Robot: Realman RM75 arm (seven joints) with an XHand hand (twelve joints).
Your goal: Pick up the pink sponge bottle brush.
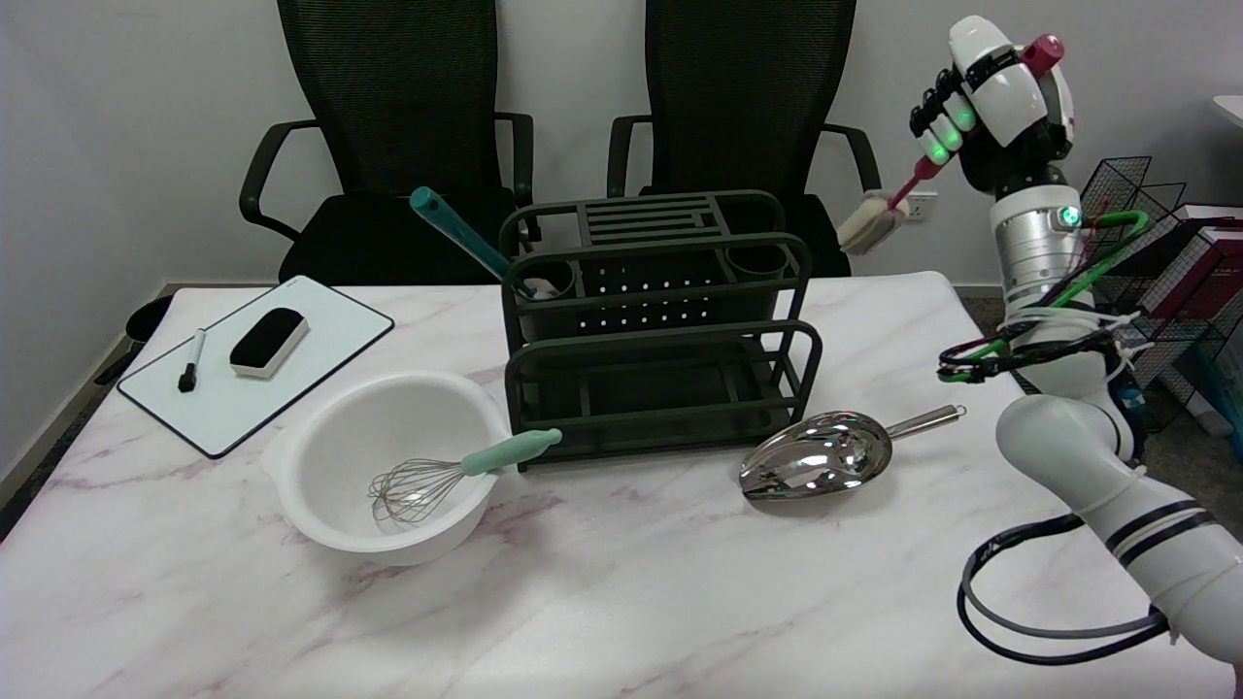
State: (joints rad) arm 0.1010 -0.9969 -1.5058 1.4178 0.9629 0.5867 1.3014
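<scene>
Head view coverage: the right hand (991, 102) is raised high at the far right of the scene, above the table's far right corner. Its fingers are wrapped around the handle of the pink sponge bottle brush (889, 209), grasping it. The pink handle runs diagonally through the hand; its end cap protrudes at the upper right of the hand, and the pale sponge head hangs at the lower left, clear of the table and of every other item. The brush is airborne, held to the right of the rack's top.

The marble table (621, 602) carries the following items. A dark green rack (660, 330) stands upright at the centre, toward the far side. A teal-handled brush (466, 238) leans out of the rack's far left cup, tilted to the left. A white bowl (388, 466) sits near left of the rack, and a whisk (456, 471) with a teal handle lies in it, wire end down inside the bowl, handle resting over the rim toward the rack. A metal scoop (825, 456) lies near right of the rack, handle pointing far right. A whiteboard (291, 364) lies at the far left, with an eraser (269, 342) and a marker (191, 361) on it, just beside each other.

Two black chairs (408, 146) stand beyond the table's far edge.
</scene>
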